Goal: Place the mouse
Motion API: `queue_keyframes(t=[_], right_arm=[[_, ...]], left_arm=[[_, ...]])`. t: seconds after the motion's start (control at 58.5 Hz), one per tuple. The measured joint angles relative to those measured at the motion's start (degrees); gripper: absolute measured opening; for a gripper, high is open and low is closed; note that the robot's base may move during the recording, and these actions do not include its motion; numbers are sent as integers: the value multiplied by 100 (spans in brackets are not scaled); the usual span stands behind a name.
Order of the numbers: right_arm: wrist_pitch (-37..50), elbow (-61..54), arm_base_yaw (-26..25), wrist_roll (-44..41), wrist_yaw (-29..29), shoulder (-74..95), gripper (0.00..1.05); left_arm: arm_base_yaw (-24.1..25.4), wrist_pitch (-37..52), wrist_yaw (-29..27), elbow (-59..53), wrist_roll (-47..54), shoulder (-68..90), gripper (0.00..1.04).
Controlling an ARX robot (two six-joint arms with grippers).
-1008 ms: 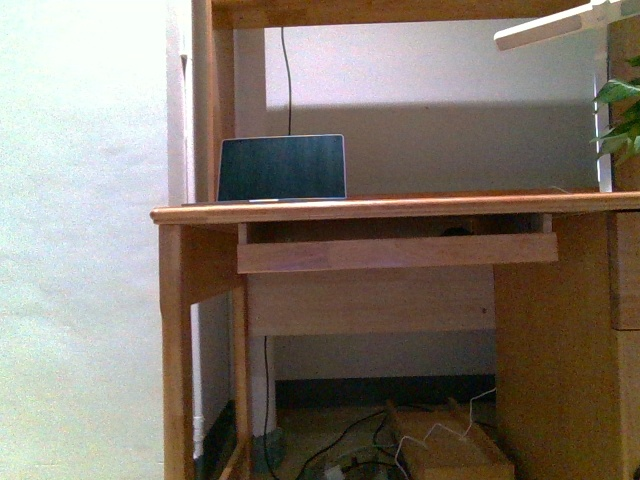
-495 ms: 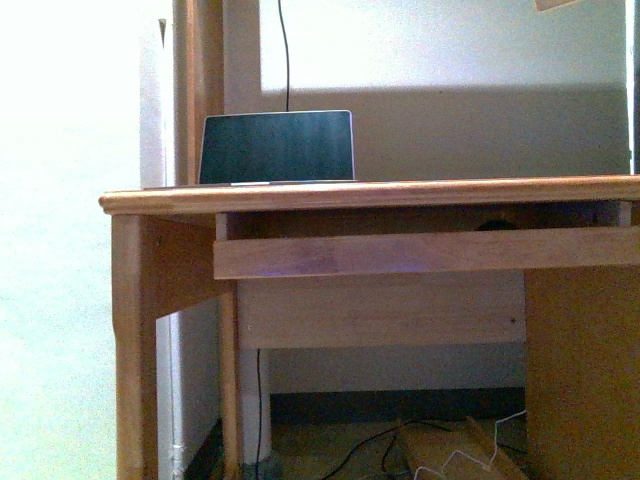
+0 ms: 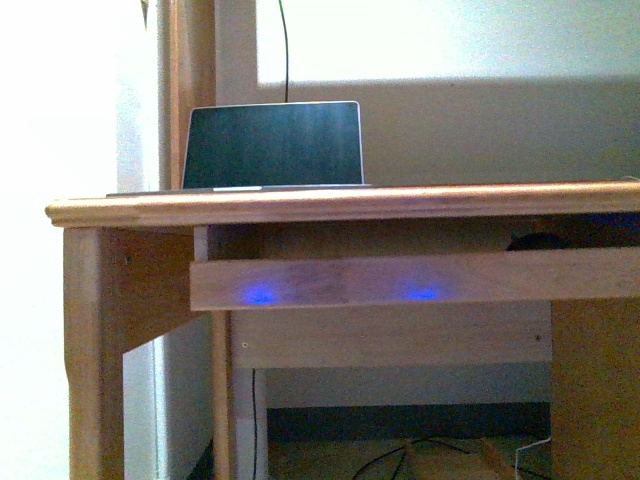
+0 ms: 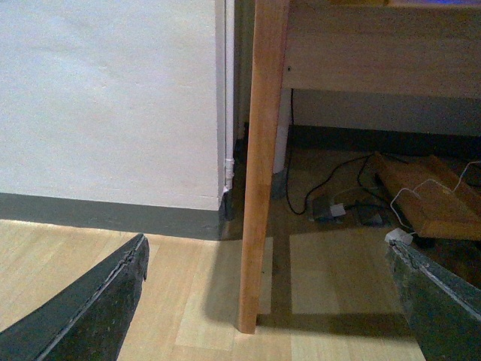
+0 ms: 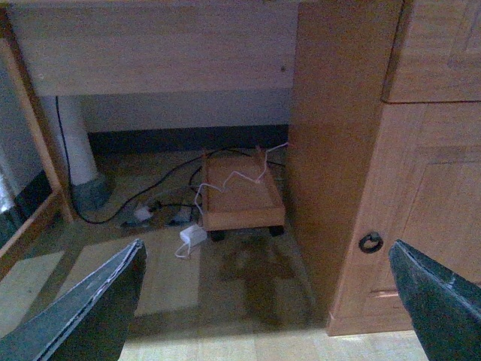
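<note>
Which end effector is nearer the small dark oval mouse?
Right, probably. The mouse lies by the wooden cabinet, which the right end effector faces from below; the left end effector faces the opposite leg.

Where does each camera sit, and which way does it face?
Front: on the body, facing desk and laptop; no arm shows.
Left wrist: on left arm, facing desk leg and floor; open left gripper shows.
Right wrist: on right arm, facing under-desk cart and cabinet door; open right gripper shows.
Shared: both wrist views show the cart.

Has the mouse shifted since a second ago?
No. The mouse still sits behind the tray rail, right of centre; only the camera came closer.
</note>
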Motion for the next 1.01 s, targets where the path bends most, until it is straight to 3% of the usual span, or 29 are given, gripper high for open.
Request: queue_keyframes(t=[0.649,0.718,0.769,0.871,1.008], right_arm=[[0,0,0,2,7,0,97],[0,0,0,0,11,0,97],[0,0,0,0,2,0,97],[0,0,0,0,7,0,97],[0,0,0,0,7,0,97]], left_arm=[[0,0,-2,0,0,0,97],[92,-710,745,280,-575,479,97],[72,-658,951,297,-640,940,97],[188,190,1261,297,-170,1895,97],[479,2247,1700,426,1141,4079,97]])
